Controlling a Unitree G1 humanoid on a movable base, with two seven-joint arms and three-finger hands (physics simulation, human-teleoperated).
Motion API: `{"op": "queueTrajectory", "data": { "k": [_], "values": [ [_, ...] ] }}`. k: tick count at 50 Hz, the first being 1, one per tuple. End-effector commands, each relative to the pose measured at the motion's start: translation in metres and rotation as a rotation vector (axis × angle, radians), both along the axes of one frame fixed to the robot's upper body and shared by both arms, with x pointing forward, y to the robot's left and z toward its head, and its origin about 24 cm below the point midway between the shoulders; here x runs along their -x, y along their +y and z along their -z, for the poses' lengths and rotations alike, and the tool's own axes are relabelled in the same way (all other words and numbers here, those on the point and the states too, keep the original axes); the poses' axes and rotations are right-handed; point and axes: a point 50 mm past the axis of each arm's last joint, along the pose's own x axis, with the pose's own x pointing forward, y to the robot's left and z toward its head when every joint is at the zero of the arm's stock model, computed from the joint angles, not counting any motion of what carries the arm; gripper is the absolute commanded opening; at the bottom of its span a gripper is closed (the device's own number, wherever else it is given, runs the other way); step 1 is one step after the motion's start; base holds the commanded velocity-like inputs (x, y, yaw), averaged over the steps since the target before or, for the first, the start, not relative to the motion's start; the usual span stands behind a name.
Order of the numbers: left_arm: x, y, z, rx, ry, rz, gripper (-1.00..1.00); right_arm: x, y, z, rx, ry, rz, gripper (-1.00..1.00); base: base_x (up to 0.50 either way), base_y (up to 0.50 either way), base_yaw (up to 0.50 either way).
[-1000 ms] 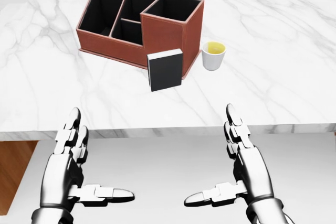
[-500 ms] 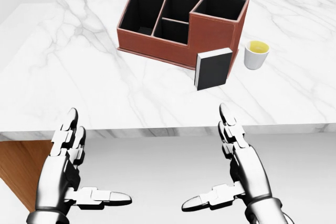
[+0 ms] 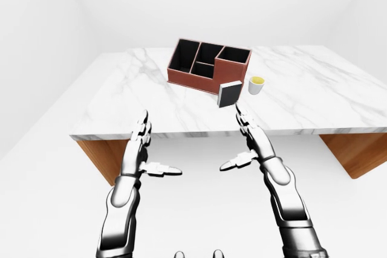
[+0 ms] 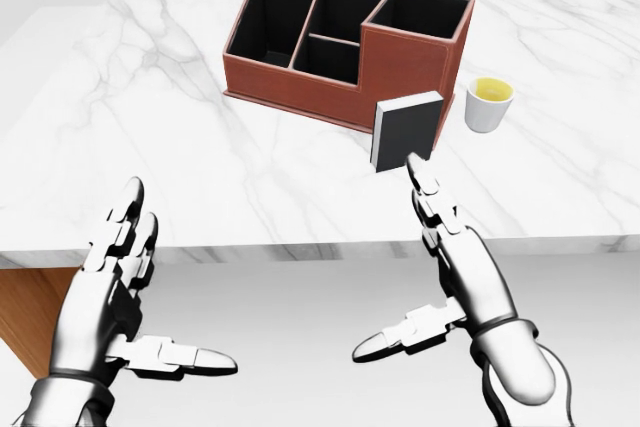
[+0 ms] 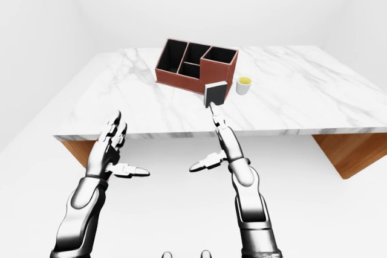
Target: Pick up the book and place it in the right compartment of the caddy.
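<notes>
Right robot hand (image 4: pixel 440 257), open and empty, has risen over the tabletop (image 4: pixel 180 167) edge toward the book (image 4: pixel 405 131) by the caddy (image 4: pixel 345 42), so the reach is underway.

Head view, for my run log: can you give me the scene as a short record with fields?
surface: white marble table
caddy: red-brown, black compartments, all empty
book: dark, upright, in front of the caddy
cup: white, yellow inside, right of the book
right hand: open, fingertips just below the book
left hand: open, at the table's near edge
task stage: book not yet grasped
</notes>
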Motion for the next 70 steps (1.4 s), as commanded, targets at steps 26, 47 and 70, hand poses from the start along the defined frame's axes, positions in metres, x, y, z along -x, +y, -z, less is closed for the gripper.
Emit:
{"op": "queueTrajectory", "data": {
  "k": [26,47,70],
  "values": [
    [-0.013,0.013,-0.080,-0.026,-0.316,-0.034,1.00,-0.039,-0.013,-0.093,0.239,-0.277,-0.024,1.00,0.00,0.00,0.00],
    [-0.013,0.013,-0.083,-0.032,-0.328,-0.059,1.00,-0.045,-0.021,-0.095,0.319,-0.275,0.043,1.00,0.00,0.00,0.00],
    [-0.016,0.011,-0.082,-0.055,-0.325,-0.070,1.00,-0.044,-0.023,-0.100,0.331,-0.290,0.042,1.00,0.12,0.00,0.00]
  ]
}}
